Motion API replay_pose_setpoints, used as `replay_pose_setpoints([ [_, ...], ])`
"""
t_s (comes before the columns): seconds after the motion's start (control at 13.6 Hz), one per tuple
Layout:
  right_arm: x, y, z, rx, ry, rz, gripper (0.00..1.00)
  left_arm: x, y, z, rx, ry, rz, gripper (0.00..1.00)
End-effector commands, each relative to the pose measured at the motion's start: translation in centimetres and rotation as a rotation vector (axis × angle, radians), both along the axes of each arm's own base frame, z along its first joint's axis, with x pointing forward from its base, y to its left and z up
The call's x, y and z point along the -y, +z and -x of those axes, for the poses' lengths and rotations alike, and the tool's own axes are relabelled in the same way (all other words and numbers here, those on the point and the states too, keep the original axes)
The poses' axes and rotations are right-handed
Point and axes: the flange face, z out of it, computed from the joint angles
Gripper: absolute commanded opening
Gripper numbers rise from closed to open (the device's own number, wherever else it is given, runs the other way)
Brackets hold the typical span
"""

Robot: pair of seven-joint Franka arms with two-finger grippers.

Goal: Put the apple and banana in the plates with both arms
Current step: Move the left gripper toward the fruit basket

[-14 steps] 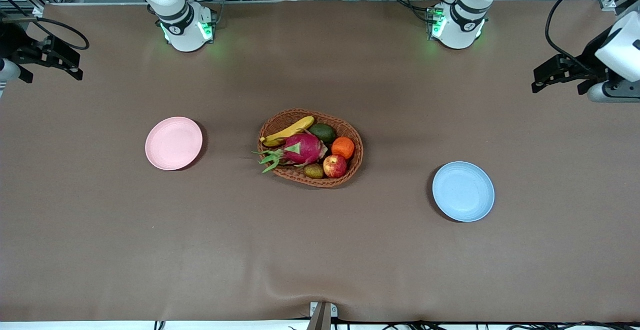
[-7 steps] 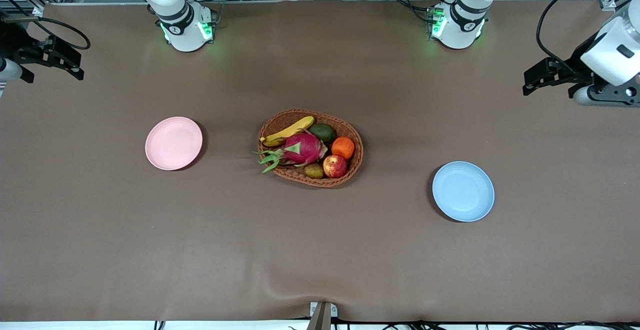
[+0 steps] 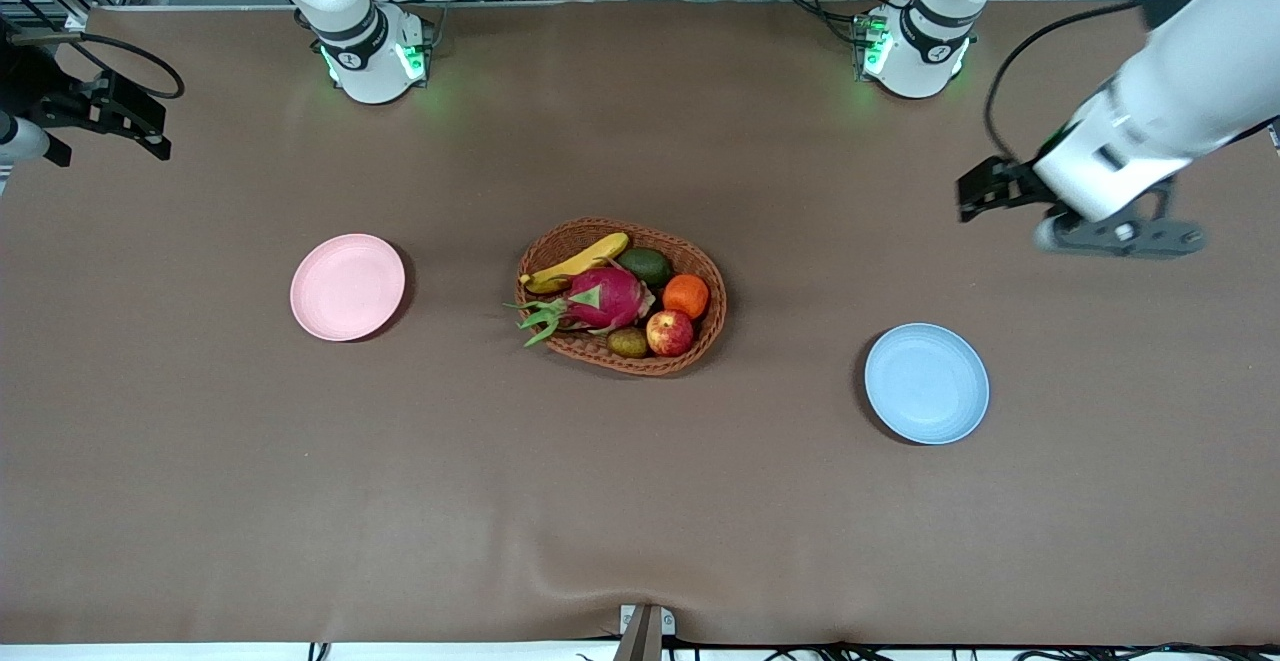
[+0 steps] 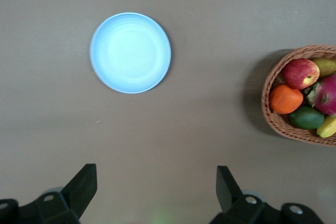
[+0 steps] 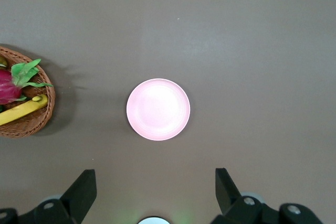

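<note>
Two plates sit on a brown cloth-covered table (image 3: pixel 640 501); a ridge in the cloth runs at the lower centre of the front view. The blue plate (image 3: pixel 927 383), lower right of the frame, lies nearest the camera. Slightly higher, at frame centre, a wicker basket (image 3: pixel 712 319) holds the apple (image 3: pixel 670 332) at its nearer rim, a kiwi (image 3: pixel 628 343) beside it, an orange (image 3: pixel 686 296), a dragon fruit (image 3: pixel 605 299), an avocado (image 3: pixel 645 265) and the banana (image 3: pixel 580 262) along its farther rim. The pink plate (image 3: pixel 347 286), left of centre, is empty, as is the blue one.

Left gripper (image 3: pixel 975 191) hangs over bare cloth at the right of the frame, above the blue plate in the picture, fingers spread wide, nothing between them. Right gripper (image 3: pixel 150 131) hangs at the upper left edge, fingers likewise released. Arm bases glow green along the top edge, with racks and cables above them.

Left wrist view shows blue plate, apple, orange and avocado but hardly any banana; right wrist view shows pink plate, banana and dragon fruit leaves, no apple.
</note>
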Motion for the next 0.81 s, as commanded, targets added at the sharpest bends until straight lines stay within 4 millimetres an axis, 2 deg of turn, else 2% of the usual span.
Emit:
replay_pose_setpoints([
  [0.0,-0.1,0.4,-0.2,0.000,0.011,0.007,1.00,4.1,-2.6,-0.9,-0.012,-0.001,0.041,1.00],
  [0.29,-0.1,0.4,-0.1,0.000,0.009,0.007,1.00,11.5,-9.4,-2.4,-0.023,0.112,0.074,1.00],
  [0.52,-0.1,0.5,-0.1,0.001,0.009,0.007,1.00,16.6,-13.9,-2.6,-0.015,0.195,0.103,1.00],
  [0.74,-0.2,0.5,-0.1,0.001,0.011,0.007,1.00,19.3,-16.8,-2.5,-0.016,0.258,0.127,1.00],
])
